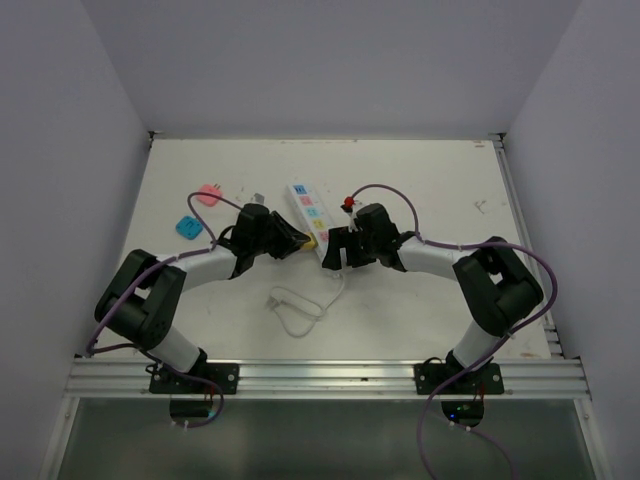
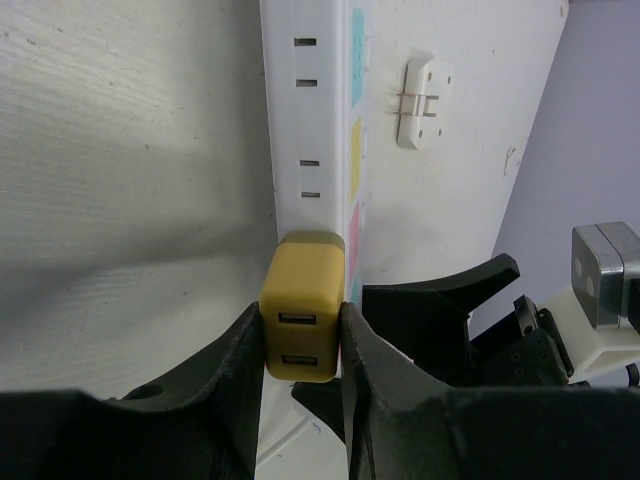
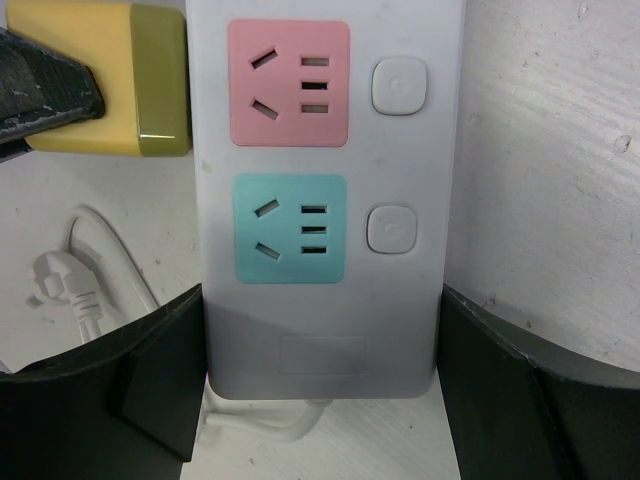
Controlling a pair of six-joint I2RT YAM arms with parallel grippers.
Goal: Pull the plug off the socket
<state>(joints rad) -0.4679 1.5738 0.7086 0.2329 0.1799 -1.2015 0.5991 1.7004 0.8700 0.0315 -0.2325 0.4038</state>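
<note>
The socket, a long white power strip (image 1: 304,208) with pastel outlet faces, lies mid-table. A yellow plug (image 2: 303,310) with two USB ports sits in the strip's side (image 2: 310,120). My left gripper (image 1: 296,243) is shut on this plug, one finger on each side. The right wrist view shows the plug (image 3: 100,80) at the top left, against the strip (image 3: 325,100) beside the pink outlet. My right gripper (image 3: 320,370) is shut on the strip's cord end, its fingers (image 3: 150,370) pressed to both long sides.
The strip's thin white cord (image 1: 295,305) loops on the table toward the near edge, its own plug (image 3: 60,285) lying beside it. A pink item (image 1: 209,193) and a blue item (image 1: 187,227) lie at the far left. A white adapter (image 2: 425,100) lies beyond the strip.
</note>
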